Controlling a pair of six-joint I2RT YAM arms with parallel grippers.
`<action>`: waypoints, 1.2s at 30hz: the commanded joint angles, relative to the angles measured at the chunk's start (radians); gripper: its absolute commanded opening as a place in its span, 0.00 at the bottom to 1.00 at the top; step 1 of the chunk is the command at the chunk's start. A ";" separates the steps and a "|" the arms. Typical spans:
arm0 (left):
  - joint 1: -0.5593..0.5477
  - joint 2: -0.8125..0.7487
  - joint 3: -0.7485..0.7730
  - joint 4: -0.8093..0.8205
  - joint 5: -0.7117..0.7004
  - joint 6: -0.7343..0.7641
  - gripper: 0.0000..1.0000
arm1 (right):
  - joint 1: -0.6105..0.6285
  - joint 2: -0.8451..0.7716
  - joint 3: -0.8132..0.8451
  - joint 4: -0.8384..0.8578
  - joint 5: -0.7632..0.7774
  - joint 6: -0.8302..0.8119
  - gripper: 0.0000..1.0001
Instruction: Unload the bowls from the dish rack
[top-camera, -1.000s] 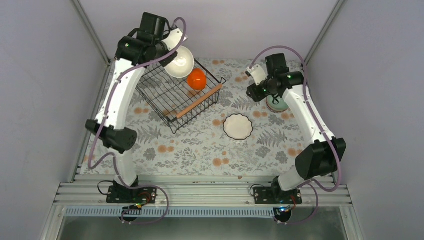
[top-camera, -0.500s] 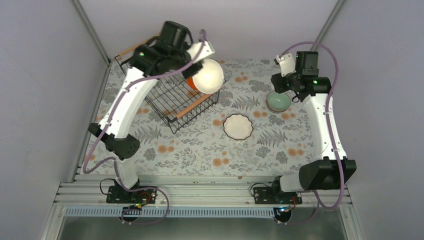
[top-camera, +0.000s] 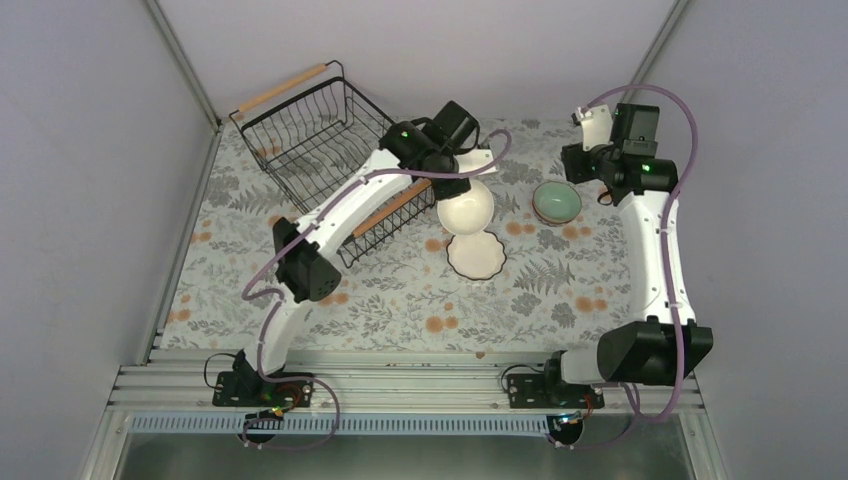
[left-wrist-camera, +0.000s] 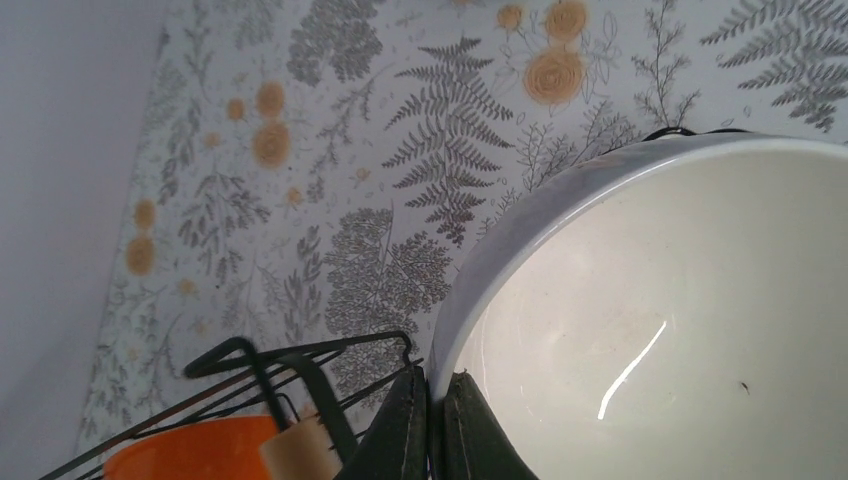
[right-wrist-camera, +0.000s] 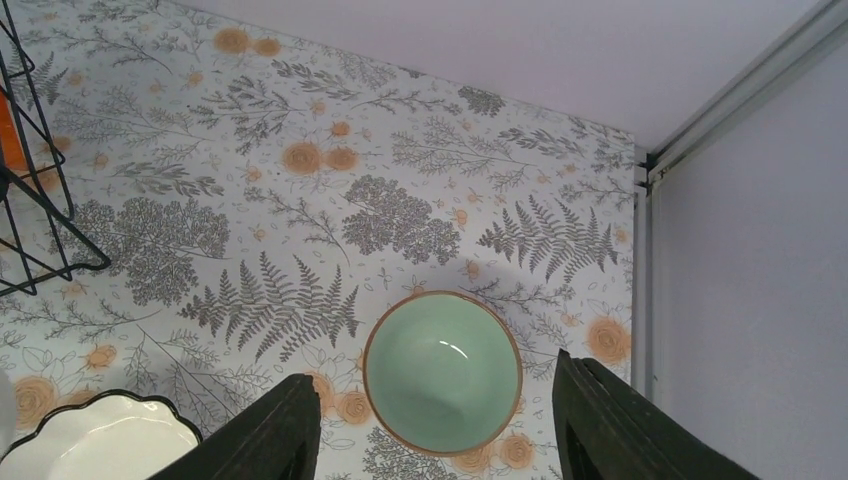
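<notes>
**Soft, even light, mostly sharp views**

Diffuse overhead light fills all three views, and shadows on the table (top-camera: 400, 300) are faint. A thin glare streak crosses the white bowl (left-wrist-camera: 650, 330) (the green bowl (right-wrist-camera: 443, 372) carries a smaller glint). The left hand (left-wrist-camera: 432, 390) looks dark and slightly soft.

The right gripper (right-wrist-camera: 436, 378) hangs with its 2 dark fingers (right-wrist-camera: 285, 430) spread wide. Between them, lower down, a pale green bowl (right-wrist-camera: 443, 372) sits upright on the floral cloth (right-wrist-camera: 300, 200), touching neither finger. Left of the left finger lies a scallop-edged white plate (right-wrist-camera: 95, 445), cut by the frame edge. Farther left is a corner of the black wire dish rack (right-wrist-camera: 45, 215).
</notes>
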 joint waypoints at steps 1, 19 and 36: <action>-0.033 0.033 0.056 0.020 -0.036 0.000 0.02 | -0.016 -0.026 -0.007 0.026 -0.023 0.006 0.57; -0.096 0.231 0.081 -0.029 -0.033 0.050 0.02 | -0.017 -0.025 -0.045 0.038 -0.091 -0.002 0.57; -0.105 0.292 0.079 -0.022 0.017 0.066 0.02 | -0.018 -0.044 -0.094 0.052 -0.100 -0.012 0.57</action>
